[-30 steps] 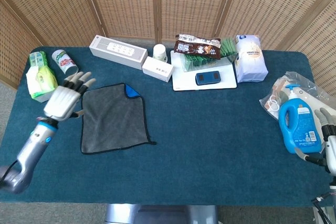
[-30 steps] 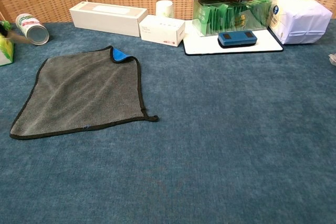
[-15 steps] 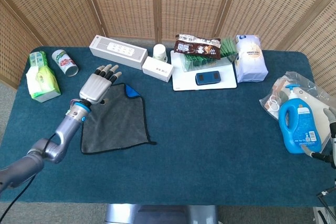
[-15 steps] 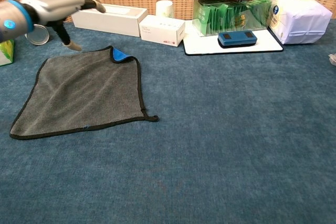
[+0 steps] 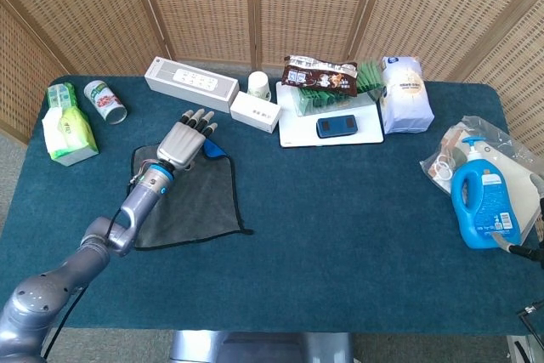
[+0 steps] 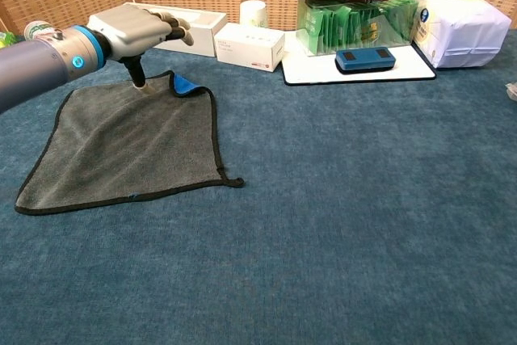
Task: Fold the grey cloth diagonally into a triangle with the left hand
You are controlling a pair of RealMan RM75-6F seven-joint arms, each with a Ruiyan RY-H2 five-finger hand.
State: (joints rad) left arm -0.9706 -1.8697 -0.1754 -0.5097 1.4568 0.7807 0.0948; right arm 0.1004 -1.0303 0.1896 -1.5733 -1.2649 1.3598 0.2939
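The grey cloth (image 5: 189, 200) (image 6: 121, 143) lies flat on the blue table at the left, black-edged, with its far right corner turned up and showing blue (image 5: 214, 150) (image 6: 184, 84). My left hand (image 5: 184, 140) (image 6: 133, 28) hovers over the cloth's far edge, just left of that blue corner. Its fingers are stretched out and apart, and the thumb (image 6: 139, 77) points down close to the cloth's edge. It holds nothing. My right hand is at the right edge of the head view, by the blue detergent bottle.
A tissue pack (image 5: 68, 129) and a can (image 5: 104, 101) sit at the far left. Behind the cloth are a long white box (image 5: 190, 84) and a small white box (image 5: 255, 111). A white tray (image 5: 297, 133) with packets stands centre back, and a blue detergent bottle (image 5: 483, 201) at the right.
My left hand has swung right from beside the cloth's left edge to above its far edge near the blue corner. My right hand has slipped out of the head view.
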